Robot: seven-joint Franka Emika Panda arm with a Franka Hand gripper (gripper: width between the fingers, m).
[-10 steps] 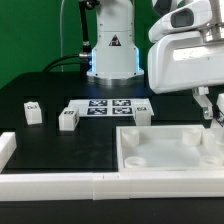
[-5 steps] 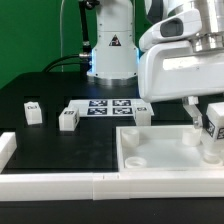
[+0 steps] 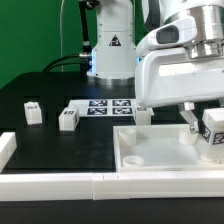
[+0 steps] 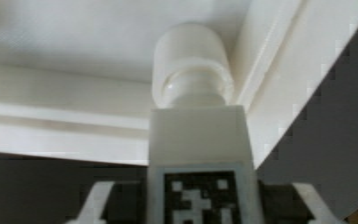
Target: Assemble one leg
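A black table (image 3: 60, 145) fills the lower frame of the exterior view, with a green backdrop (image 3: 25, 40) at upper left and the arm's base (image 3: 112, 45) at upper centre.

Compared with a second ago, the arm's white body has swung toward the frame's left and covers more of the upper right. Only a finger and part of the leg showed then at the right edge; now the tag face of the leg (image 3: 213, 130) shows there, slightly lower than half a second ago.

The gripper (image 4: 201, 200) is closed on that leg, a finger pressed to each side, holding it tilted over the right part of the white panel (image 3: 150, 150), which fills the lower right.

The marker board (image 3: 108, 106) lies at centre. A loose leg (image 3: 33, 112) stands at middle left, and a second loose leg (image 3: 68, 119) is near it to its right. A white rail (image 3: 60, 185) runs along the bottom edge.
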